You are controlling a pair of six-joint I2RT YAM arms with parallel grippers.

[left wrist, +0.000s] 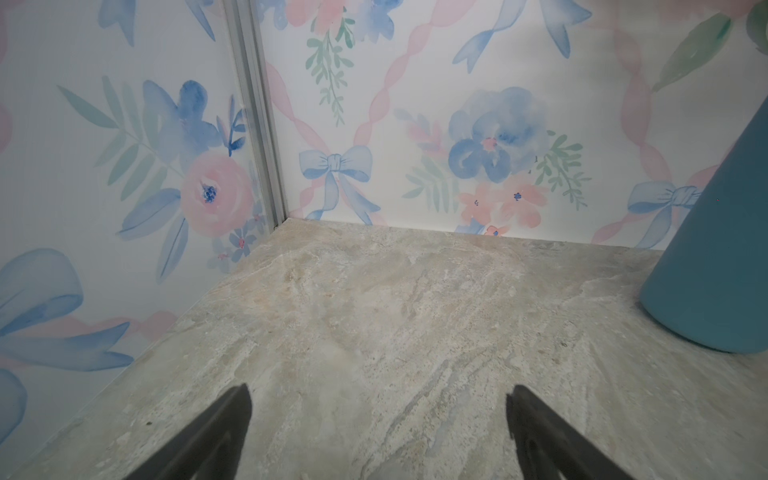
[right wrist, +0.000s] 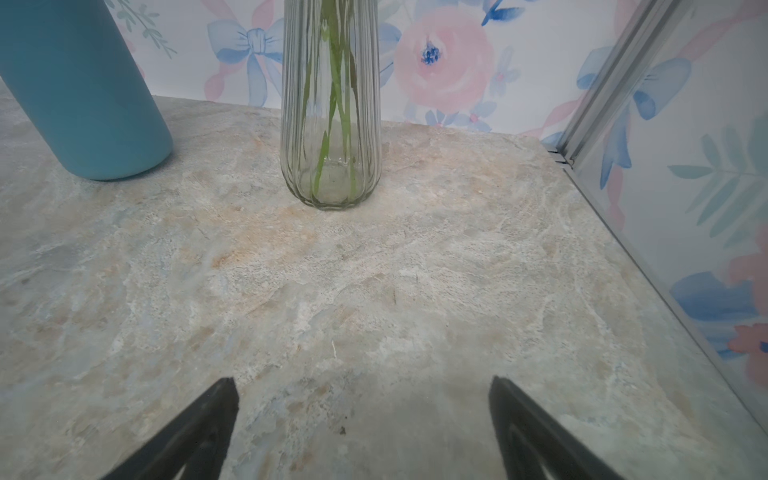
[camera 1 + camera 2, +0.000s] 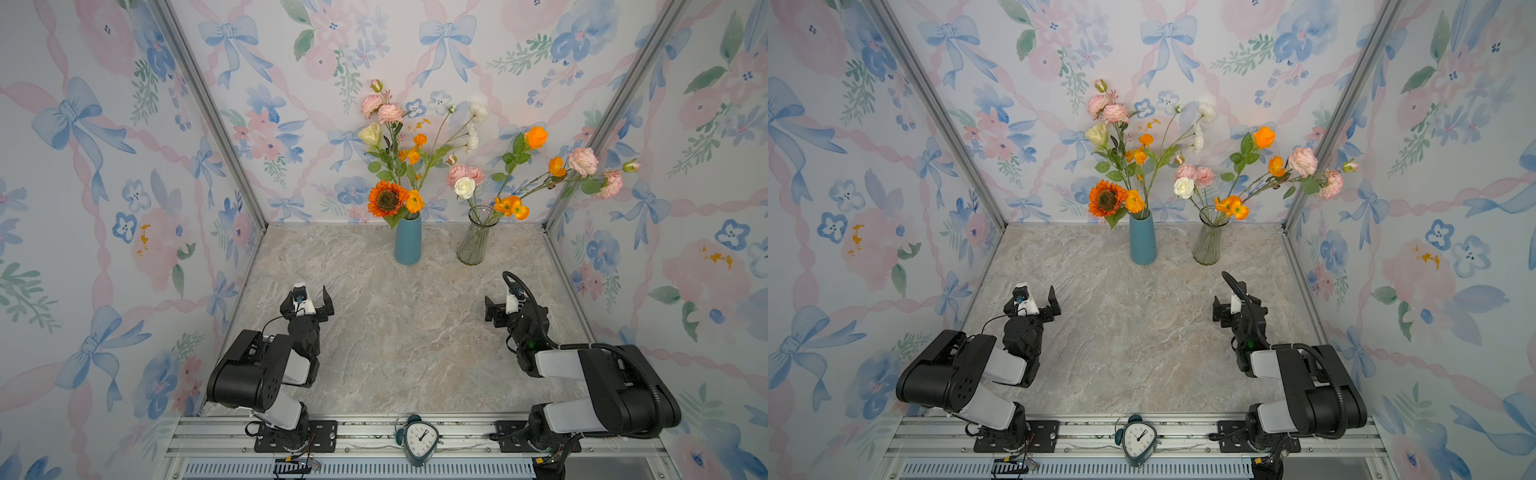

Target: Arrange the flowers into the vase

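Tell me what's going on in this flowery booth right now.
Nothing is being handled at the moment. The left gripper and right gripper are both open and empty, hovering over the grey marble-patterned tabletop, short of the vases. The long green-stemmed artificial flowers all stand in vases by the back wall. One bunch, with the orange sunflower, is in the tall blue vase, and another is in the clear ribbed glass vase beside it. No stems lie on the tabletop.

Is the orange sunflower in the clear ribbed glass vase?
No, the orange sunflower stands in the tall blue vase beside the glass vase.
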